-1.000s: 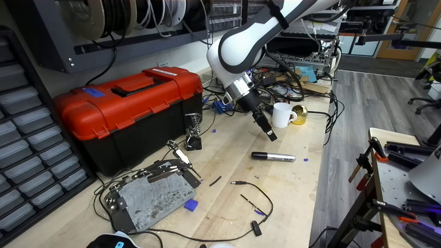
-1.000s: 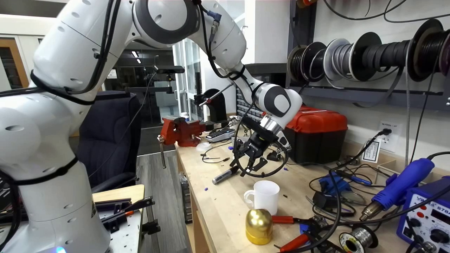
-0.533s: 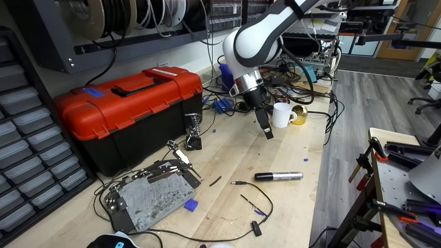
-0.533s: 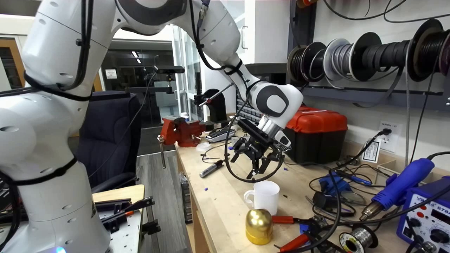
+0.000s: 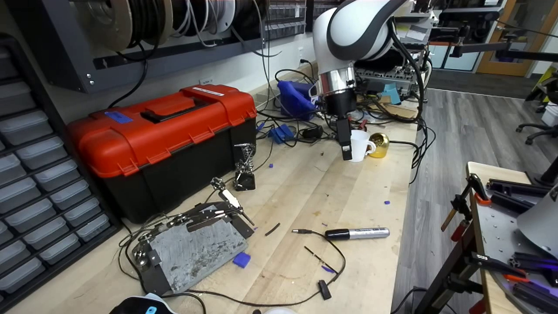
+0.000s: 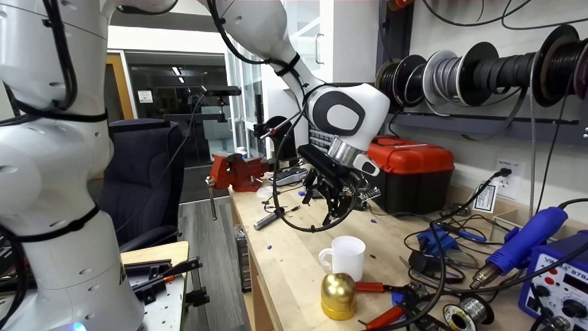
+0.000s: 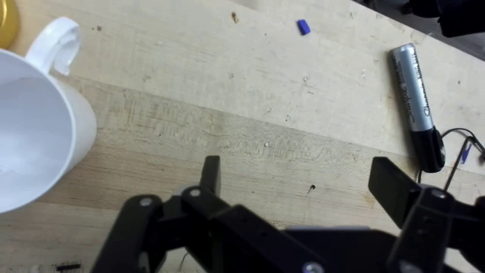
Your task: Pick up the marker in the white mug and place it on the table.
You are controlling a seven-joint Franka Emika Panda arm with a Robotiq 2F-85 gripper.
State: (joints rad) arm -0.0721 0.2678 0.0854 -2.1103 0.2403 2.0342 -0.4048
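Marker (image 5: 357,233): flat on the table (image 5: 296,196), near and right in an exterior view.
Gripper (image 7: 297,176): spread wide, holding nothing.
Mug (image 7: 41,129): left in the wrist view; a low leftward swing could topple it.
Cable (image 5: 344,261): at the marker's black end; gripping there could snag it.

Bright Overall, Soft Up Close

Pale, diffuse light covers the table (image 7: 182,94) beneath me. In my wrist view the marker (image 7: 415,91) lays a soft shadow along its left side, the inside of the white mug (image 7: 34,129) is washed nearly blank, and my gripper (image 7: 297,176) shows almost black, soft at the edges. In an exterior view the gold pot (image 6: 338,296) glints; the window (image 6: 158,76) behind is dark, with two small lights.
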